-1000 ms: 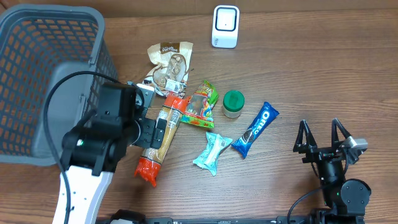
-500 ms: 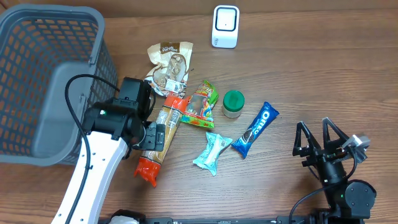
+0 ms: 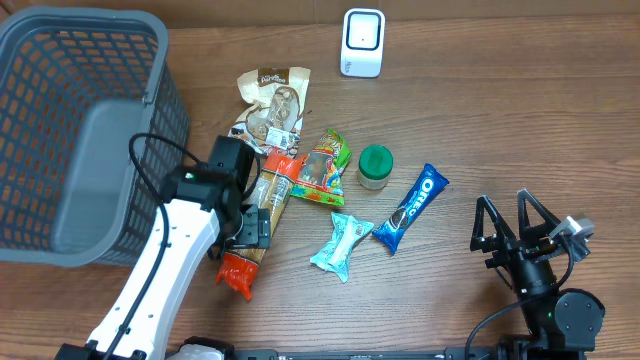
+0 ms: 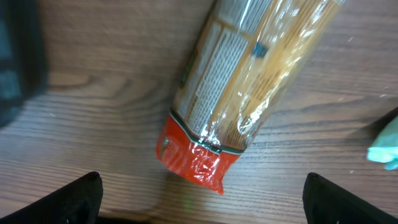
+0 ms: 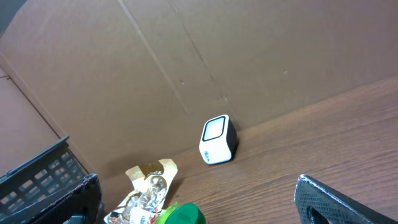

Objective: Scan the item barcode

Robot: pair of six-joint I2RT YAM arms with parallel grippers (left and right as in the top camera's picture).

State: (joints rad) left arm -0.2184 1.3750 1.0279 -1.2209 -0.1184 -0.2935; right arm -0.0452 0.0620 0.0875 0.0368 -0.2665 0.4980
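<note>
Okay, one white scanner [image 3: 361,43] at the far edge, one grey basket [image 3: 60,60] left, six packaged items mid-table. Left gripper [image 4: 202,198] hovers over the spaghetti pack [image 3: 278,190], jaws wide apart, gripping nothing. Right gripper [image 3: 505,215] front right, jaws wide, empty. Candy bag [image 3: 322,168] touches the spaghetti pack

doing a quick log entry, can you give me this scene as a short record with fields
left fingers: open, either side of the pasta's red end, not gripping
right fingers: open, holding nothing, at the right of the table
pasta: lying flat, diagonal
scanner: white, upright at the far edge
basket: grey, far left
other items: snack bag, candy bag, jar, oreo pack, teal wrapper
scan: nothing lifted toward the scanner yet
</note>
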